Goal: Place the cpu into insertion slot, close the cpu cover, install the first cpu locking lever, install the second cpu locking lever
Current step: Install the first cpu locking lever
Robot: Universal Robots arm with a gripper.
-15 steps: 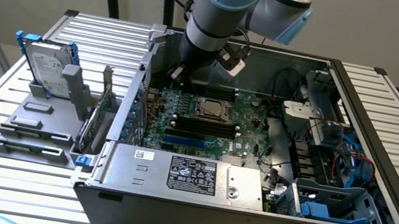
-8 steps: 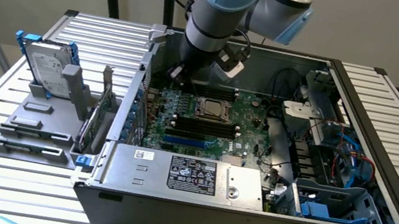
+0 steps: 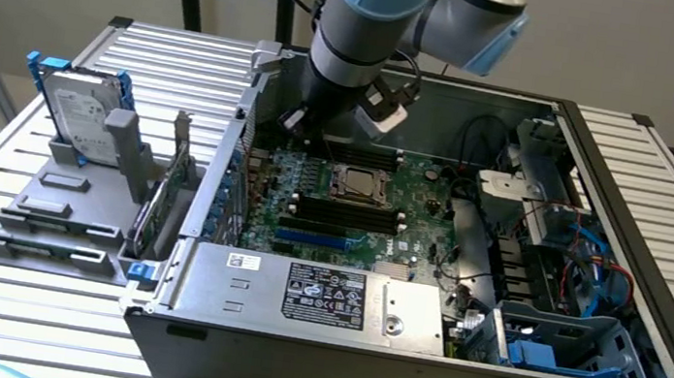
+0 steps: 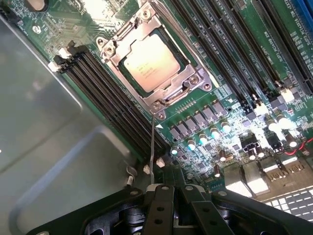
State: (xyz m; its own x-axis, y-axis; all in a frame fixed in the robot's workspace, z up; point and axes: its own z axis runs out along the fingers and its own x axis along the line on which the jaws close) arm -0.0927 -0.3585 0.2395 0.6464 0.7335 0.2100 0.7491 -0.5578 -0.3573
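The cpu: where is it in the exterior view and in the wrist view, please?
Exterior view: the cpu sits in the middle of the green board.
Wrist view: the cpu is framed by the silver cpu cover.
Shared landmark: the long black memory slots beside it.

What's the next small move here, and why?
Probably ease the shut end effector against the thin locking lever and start pressing it down. The cpu already lies under the closed cpu cover, while this lever's free end stands loose right beside the end effector, seemingly unlatched.
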